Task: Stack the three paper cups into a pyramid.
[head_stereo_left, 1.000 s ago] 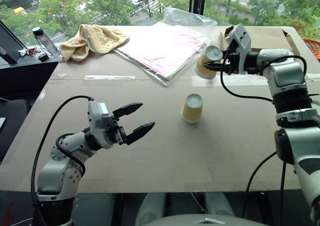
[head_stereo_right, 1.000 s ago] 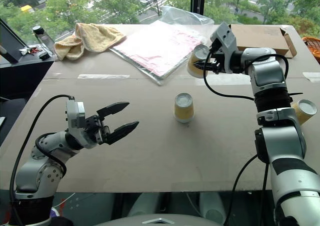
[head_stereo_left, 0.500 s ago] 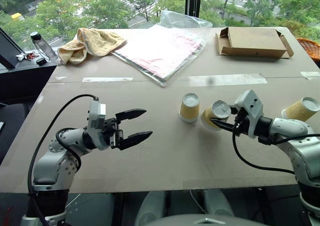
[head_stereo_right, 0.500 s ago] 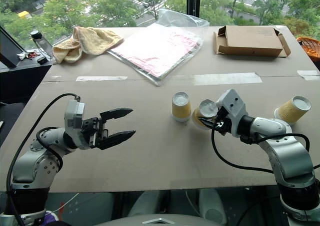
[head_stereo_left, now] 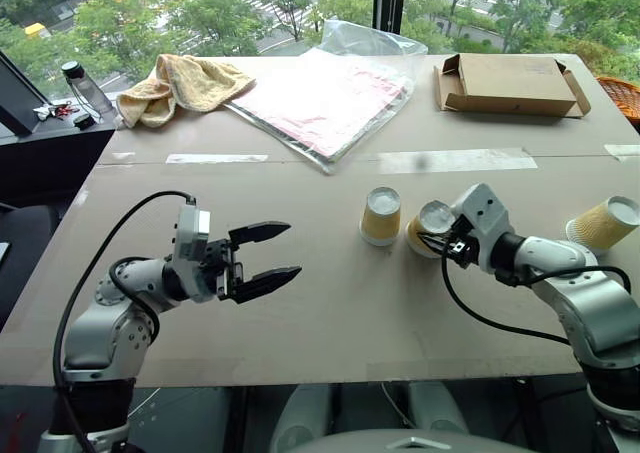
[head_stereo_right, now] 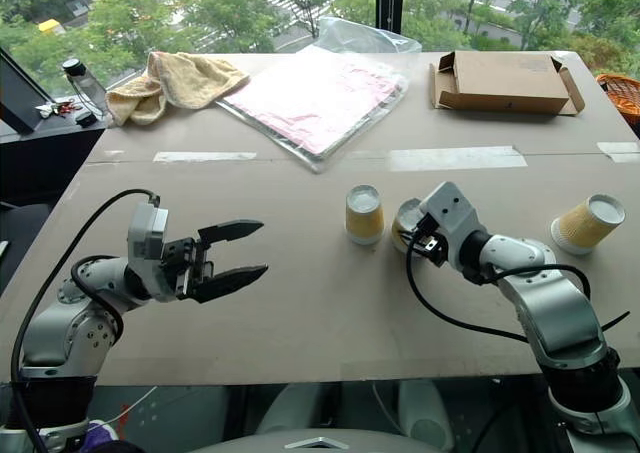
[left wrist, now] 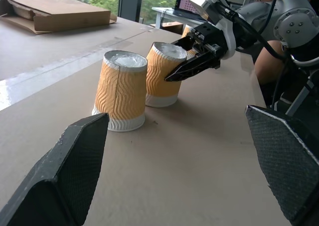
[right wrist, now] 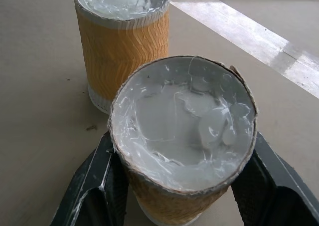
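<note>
One paper cup [head_stereo_left: 380, 216] stands upside down at the middle of the table, its white base up. A second paper cup [head_stereo_left: 430, 228] sits just to its right, also base up and leaning slightly, with my right gripper [head_stereo_left: 434, 241] shut on its ribbed yellow side. In the left wrist view this cup [left wrist: 164, 74] rests on the table close beside the first cup [left wrist: 121, 90], not quite touching it. The third paper cup [head_stereo_left: 603, 223] stands upside down near the right edge. My left gripper [head_stereo_left: 292, 250] hangs open and empty to the left of the cups, pointing toward them.
At the back of the cardboard-covered table [head_stereo_left: 330, 313] lie a flat cardboard box [head_stereo_left: 510, 81], a pink sheet in a plastic bag [head_stereo_left: 325, 98] and a yellow towel [head_stereo_left: 185, 83]. A bottle [head_stereo_left: 80, 88] stands off the table's far left corner.
My right gripper brought its cup down and back from above the table's far side to the table beside the standing cup. The left gripper stayed put. The view barely moved.
</note>
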Controlling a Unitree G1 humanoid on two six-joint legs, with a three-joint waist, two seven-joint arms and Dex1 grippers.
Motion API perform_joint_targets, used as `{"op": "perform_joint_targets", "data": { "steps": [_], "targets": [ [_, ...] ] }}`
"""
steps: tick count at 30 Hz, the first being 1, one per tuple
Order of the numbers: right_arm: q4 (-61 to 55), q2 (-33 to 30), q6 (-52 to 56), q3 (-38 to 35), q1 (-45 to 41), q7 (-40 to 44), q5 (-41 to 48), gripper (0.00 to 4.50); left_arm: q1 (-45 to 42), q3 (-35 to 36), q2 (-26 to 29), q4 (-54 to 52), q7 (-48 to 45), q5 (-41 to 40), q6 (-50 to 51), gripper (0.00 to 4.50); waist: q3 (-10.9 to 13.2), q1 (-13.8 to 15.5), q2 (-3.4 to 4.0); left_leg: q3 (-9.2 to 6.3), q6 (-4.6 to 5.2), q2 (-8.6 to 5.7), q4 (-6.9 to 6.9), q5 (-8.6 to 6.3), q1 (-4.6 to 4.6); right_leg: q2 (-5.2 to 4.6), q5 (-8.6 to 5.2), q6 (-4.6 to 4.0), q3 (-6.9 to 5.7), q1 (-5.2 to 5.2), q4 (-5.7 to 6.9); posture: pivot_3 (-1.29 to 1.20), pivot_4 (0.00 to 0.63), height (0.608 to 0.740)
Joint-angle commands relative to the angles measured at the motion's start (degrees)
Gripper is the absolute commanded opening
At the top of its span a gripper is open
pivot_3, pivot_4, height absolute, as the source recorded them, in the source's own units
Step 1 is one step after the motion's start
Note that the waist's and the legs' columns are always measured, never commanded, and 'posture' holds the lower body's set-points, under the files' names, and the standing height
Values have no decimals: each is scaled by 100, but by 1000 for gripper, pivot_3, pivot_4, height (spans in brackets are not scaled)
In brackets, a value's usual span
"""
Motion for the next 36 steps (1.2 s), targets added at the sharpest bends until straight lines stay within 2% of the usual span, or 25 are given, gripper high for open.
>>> {"op": "perform_joint_targets", "data": {
  "steps": [1, 20, 22, 23, 24, 25, 30, 36],
  "targets": [
    [28, 8, 32, 20, -187, -55, 46, 2055, 26, 69, 7, -251, 46, -42, -74, 4500, 0, -4, 0, 0, 0, 0, 0, 0, 0, 0, 0, 0, 0, 0, 0, 0, 150, 740],
    [262, 220, 383, 164, -466, -141, 290, 2055, 100, 45, -69, -424, 226, -62, -68, 4500, -2, -33, -3, -1, 1, 0, 1, 0, 1, 0, 0, 0, 1, 0, 2, 0, 150, 740],
    [249, 203, 424, 133, -453, -108, 342, 3040, 80, 25, -84, -417, 231, -59, -67, 4500, -2, -34, -3, -1, 1, 0, 1, -1, 1, 1, 0, 0, 1, 0, 2, 0, 150, 740],
    [241, 183, 438, 116, -447, -90, 363, 3257, 67, 14, -91, -412, 234, -59, -64, 4500, -2, -33, -3, -1, 1, 0, 1, 0, 1, 1, 0, 0, 1, 0, 2, 0, 150, 740],
    [216, 158, 458, 97, -436, -79, 384, 3878, 68, 9, -97, -418, 237, -63, -61, 4500, -2, -32, -3, -1, 1, 0, 1, 0, 0, 1, 0, 0, 0, 0, 2, 0, 150, 740],
    [191, 130, 464, 67, -431, -90, 388, 4297, 62, 1, -104, -419, 238, -66, -57, 4500, -2, -30, -3, -1, 1, 0, 0, 0, 1, 0, 0, 0, 0, 0, 2, 0, 150, 740],
    [-53, -74, 423, -345, -359, -109, 492, 4409, 43, -42, -130, -448, 250, -97, -25, 4500, -2, -19, -3, 0, 2, -1, 1, -1, -1, -1, 0, 0, 0, 0, 1, 0, 150, 740],
    [-666, -157, 42, -1987, 245, 311, 1445, 4409, -49, -222, -194, -544, 229, -164, 60, 4500, -2, 76, -3, -5, 11, -1, 0, -6, -4, 0, 0, 0, -5, 0, -1, 0, 150, 740]
  ]
}}
